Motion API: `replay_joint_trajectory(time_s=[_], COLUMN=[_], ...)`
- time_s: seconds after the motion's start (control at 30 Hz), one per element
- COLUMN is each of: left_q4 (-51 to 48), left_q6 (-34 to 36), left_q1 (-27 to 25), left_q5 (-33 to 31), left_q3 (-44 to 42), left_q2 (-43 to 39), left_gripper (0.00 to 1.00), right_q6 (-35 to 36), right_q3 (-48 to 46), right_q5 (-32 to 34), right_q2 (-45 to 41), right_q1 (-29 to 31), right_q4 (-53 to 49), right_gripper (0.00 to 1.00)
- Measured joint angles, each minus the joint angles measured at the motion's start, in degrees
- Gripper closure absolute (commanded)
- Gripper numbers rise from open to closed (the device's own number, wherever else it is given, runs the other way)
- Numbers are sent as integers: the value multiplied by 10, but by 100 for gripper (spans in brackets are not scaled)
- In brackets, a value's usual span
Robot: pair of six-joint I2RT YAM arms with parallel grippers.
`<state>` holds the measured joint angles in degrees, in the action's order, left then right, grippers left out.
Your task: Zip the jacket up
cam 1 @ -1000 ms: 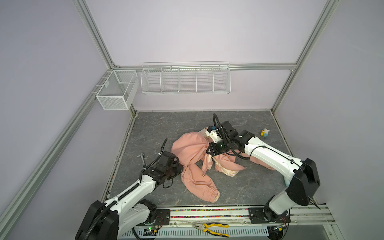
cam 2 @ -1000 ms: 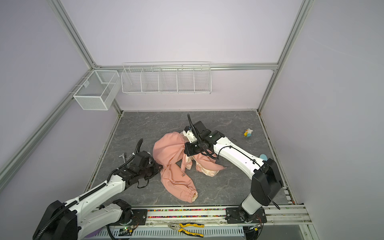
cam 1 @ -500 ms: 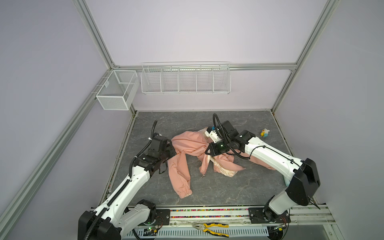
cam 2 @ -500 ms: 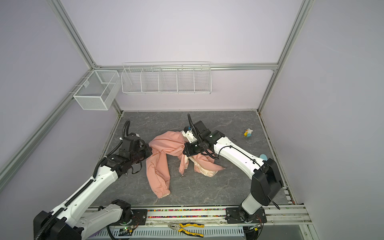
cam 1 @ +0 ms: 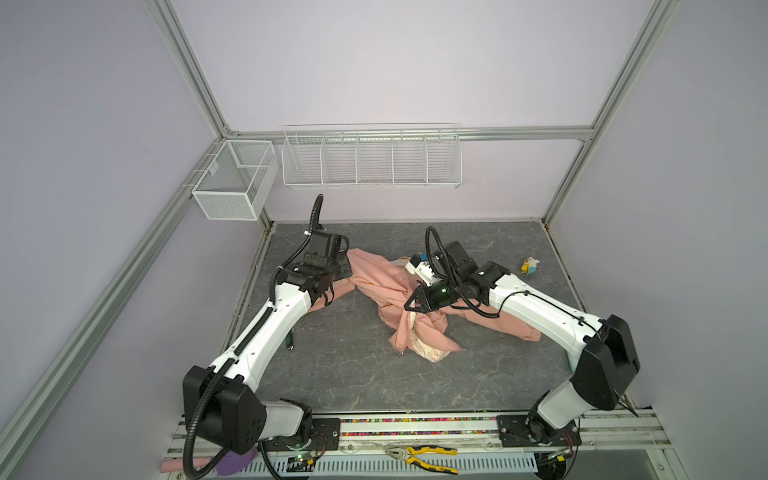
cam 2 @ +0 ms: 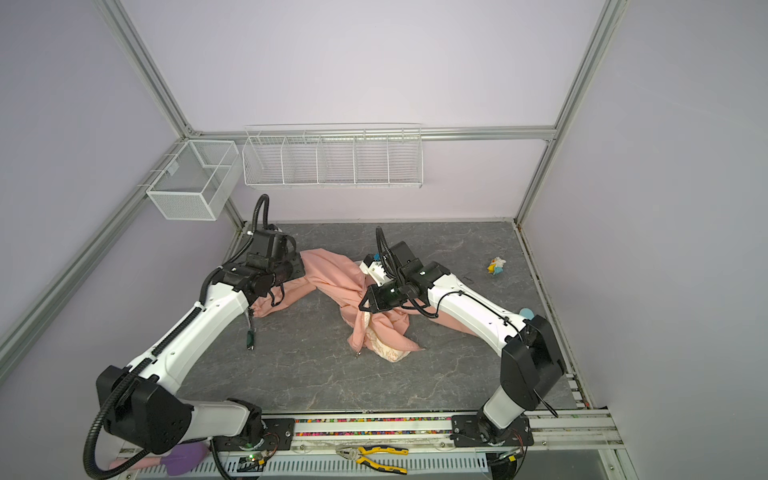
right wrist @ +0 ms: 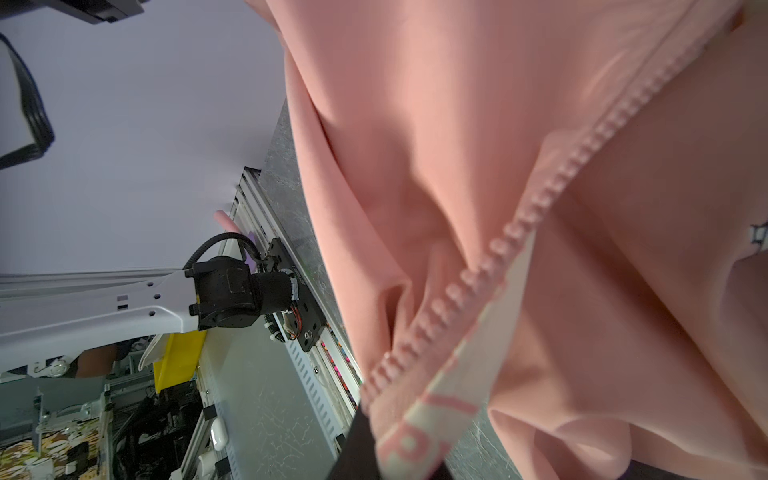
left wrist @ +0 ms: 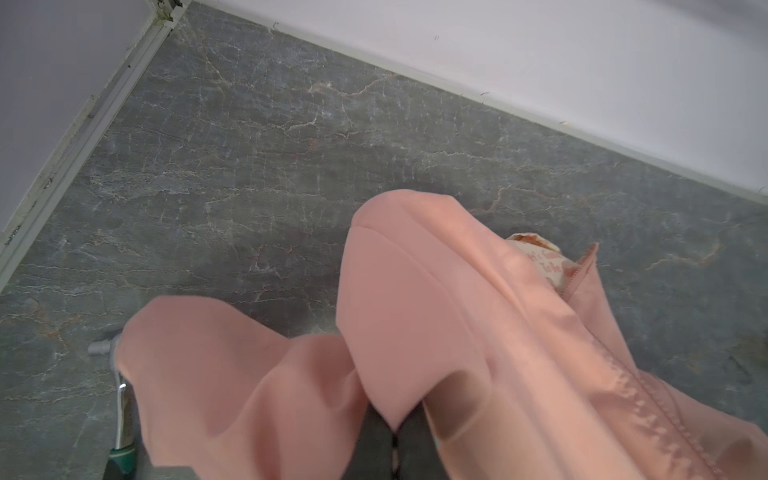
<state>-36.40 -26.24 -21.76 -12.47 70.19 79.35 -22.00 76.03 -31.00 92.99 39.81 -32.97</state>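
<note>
salmon-pink jacket [cam 1: 376, 286] lies crumpled on the grey table [cam 1: 478, 374] in front of the wire rack [cam 1: 371, 160], drawn between both grippers. left gripper [cam 1: 347, 272], below the rack's left end: jaws pressed together, pinching a fabric fold. right gripper [cam 1: 412, 305], below the rack's right half: jaws nipping the zipper edge [right wrist: 478, 270], with cream lining [right wrist: 457, 395] showing alongside.

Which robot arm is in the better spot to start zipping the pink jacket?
Probably the right. The right gripper is shut on the jacket at its zipper teeth, which run straight to it. The left gripper pinches a plain fold out on the left, teeth off to one side.
</note>
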Motion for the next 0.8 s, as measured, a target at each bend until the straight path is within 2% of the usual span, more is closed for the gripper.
replay_joint_trajectory(time_s=[0.07,0.13,0.2,0.27,0.37,0.47,0.57,0.8], left_q4=[0,0,0,0,-4,-17,-29,-50], left_q6=[3,4,6,10,10,6,4,-13], left_q1=[0,0,0,0,1,1,1,0], left_q5=[-2,-2,-2,-2,-5,-5,3,42], left_q3=[0,0,0,0,0,0,0,-5], left_q2=[16,24,26,26,26,18,-4,-99], left_gripper=[100,99,86,69,54,50,50,45], right_q6=[-8,-17,-25,-33,-47,-57,-65,-83], right_q3=[-4,-5,-6,-6,-6,-9,-28,-85], right_q5=[5,21,39,61,99,129,158,232], right_q2=[20,43,64,80,86,81,54,-91], right_q1=[-10,-21,-29,-34,-35,-33,-30,12], right_q4=[5,4,4,2,-8,-11,-12,-21], right_gripper=[92,87,82,72,57,44,34,20])
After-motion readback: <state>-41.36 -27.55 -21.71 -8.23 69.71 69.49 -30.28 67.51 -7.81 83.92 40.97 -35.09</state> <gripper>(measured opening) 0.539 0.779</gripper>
